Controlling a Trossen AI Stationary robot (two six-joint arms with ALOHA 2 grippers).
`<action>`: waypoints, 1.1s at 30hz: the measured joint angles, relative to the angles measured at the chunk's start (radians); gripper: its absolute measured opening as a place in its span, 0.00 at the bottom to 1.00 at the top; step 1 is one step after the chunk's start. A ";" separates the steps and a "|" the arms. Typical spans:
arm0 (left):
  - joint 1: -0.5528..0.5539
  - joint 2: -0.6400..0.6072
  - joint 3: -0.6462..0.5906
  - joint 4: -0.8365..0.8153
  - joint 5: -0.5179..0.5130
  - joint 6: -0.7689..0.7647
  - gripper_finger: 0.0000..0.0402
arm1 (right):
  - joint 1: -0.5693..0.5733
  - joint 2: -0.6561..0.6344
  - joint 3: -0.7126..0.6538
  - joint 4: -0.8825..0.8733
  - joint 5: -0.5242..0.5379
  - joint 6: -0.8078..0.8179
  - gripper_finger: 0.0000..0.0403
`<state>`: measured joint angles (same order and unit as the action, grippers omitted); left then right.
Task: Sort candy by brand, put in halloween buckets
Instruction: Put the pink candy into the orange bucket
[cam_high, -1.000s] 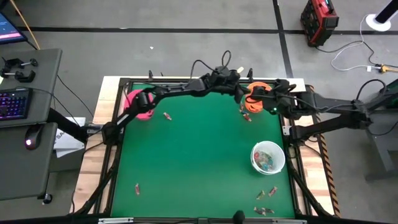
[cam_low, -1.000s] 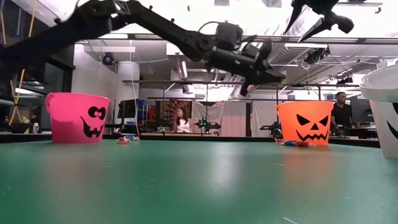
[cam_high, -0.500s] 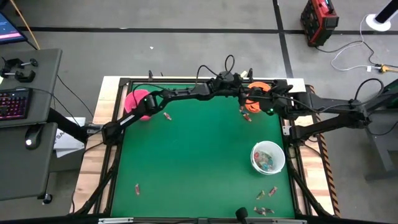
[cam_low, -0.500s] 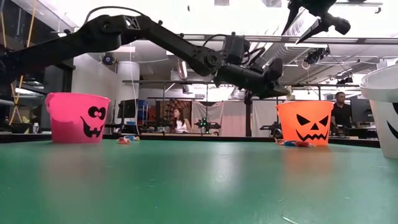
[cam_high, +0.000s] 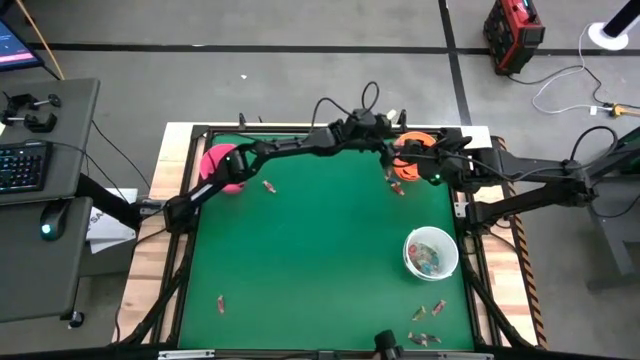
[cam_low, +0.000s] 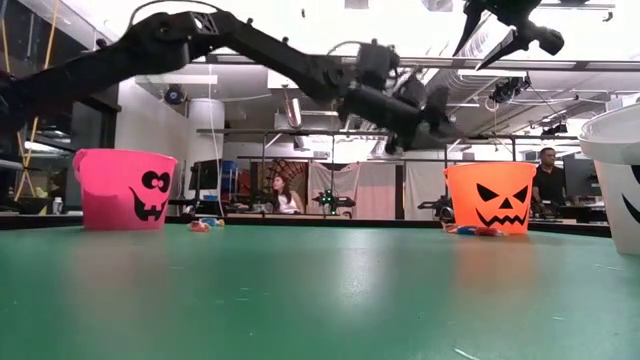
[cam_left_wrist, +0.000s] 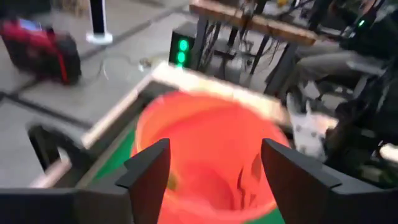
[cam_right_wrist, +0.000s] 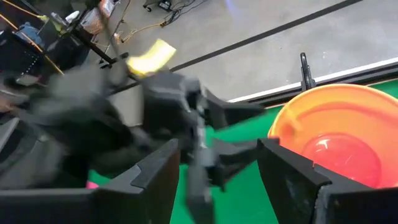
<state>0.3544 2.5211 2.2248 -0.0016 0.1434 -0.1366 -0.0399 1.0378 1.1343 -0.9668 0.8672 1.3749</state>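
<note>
On the green felt table (cam_high: 300, 260), both grippers, left (cam_left_wrist: 211, 171) and right (cam_right_wrist: 217, 171), gape empty beside the round orange plastic bucket (cam_high: 410, 158).

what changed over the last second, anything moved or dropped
The left pincer, open and empty, has pushed farther along the table's far edge to hover at the orange plastic bucket. The right pincer, open, stayed beside that bucket. The pink bucket, white bucket and loose wrapped candies lie unmoved.

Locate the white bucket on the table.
In the high view the white bucket stands near the table's right edge, well below the orange bucket, with loose candy just below it.
</note>
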 joint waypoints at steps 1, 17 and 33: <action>0.002 -0.014 0.001 -0.006 0.002 0.007 0.61 | 0.000 0.000 0.000 0.000 0.001 -0.008 0.51; 0.087 -0.194 0.001 -0.665 0.273 0.051 0.63 | 0.000 -0.047 0.000 0.085 0.022 -0.157 0.51; 0.014 -0.731 -0.737 -0.828 -0.020 0.302 0.63 | 0.000 -0.091 0.000 0.064 0.047 -0.288 0.51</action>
<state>0.3684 1.7896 1.4880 -0.8292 0.1232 0.1649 -0.0399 0.9466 1.1343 -0.9024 0.9143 1.0871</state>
